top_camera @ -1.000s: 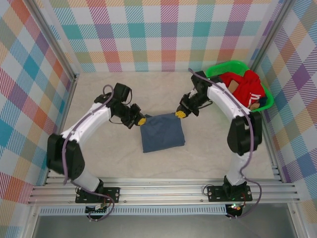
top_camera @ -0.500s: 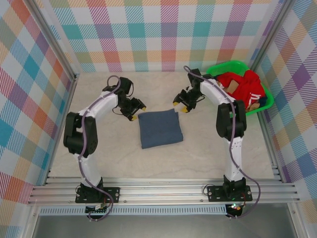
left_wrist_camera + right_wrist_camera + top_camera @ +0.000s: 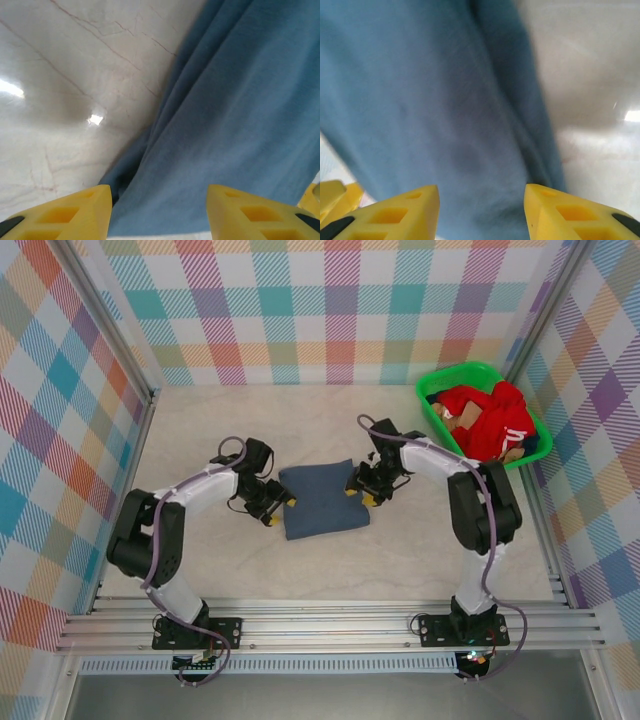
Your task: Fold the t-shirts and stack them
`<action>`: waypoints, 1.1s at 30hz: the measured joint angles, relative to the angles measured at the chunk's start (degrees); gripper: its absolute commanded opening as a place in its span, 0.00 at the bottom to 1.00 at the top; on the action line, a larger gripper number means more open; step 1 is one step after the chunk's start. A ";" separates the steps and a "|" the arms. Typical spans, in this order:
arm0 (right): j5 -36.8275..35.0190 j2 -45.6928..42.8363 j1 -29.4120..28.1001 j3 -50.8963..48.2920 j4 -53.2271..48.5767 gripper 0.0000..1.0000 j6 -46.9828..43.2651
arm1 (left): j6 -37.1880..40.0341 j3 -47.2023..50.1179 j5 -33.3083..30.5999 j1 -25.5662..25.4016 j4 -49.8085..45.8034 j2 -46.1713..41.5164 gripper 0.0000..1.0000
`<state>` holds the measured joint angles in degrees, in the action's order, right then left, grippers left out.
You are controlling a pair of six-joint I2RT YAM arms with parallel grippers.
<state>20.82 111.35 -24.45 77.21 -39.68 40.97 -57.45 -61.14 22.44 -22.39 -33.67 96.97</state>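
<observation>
Top view shows my blue shirt (image 3: pixel 322 502) folded into a neat square, lying flat in the middle of the table (image 3: pixel 300 580). My left gripper (image 3: pixel 279 508) sits low at the shirt's left edge. My right gripper (image 3: pixel 357 490) sits low at its right edge. Left wrist view shows my yellow fingers (image 3: pixel 65 212) spread apart, with the shirt's edge on the table just ahead of them. Right wrist view shows that hand's fingertips (image 3: pixel 395 210) spread too, with blue cloth in front and nothing pinched. A green basket (image 3: pixel 470 370) in the far right corner holds red clothes (image 3: pixel 495 415).
</observation>
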 measured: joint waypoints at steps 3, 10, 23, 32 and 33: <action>-0.85 4.02 0.09 1.16 -0.02 0.39 -0.50 | -0.15 -2.60 -0.55 -0.79 -0.81 2.01 0.52; 0.70 6.49 0.11 3.19 2.43 0.14 2.10 | 2.03 -12.13 -8.90 -1.01 -7.26 0.26 0.52; 7.76 20.50 -8.70 20.26 14.84 0.00 21.62 | -7.02 -1.92 -16.57 -1.01 -9.86 -21.20 0.57; 11.82 26.86 -13.90 29.31 18.60 0.39 32.13 | -24.13 13.75 -18.71 -0.72 2.95 -26.12 0.61; 11.87 25.75 -13.66 27.78 18.60 0.40 32.15 | -26.05 14.97 -19.04 -0.72 4.76 -26.10 0.62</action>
<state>32.69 137.10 -38.11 104.99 -21.08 73.12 -83.50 -46.17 3.40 -23.11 -28.91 70.87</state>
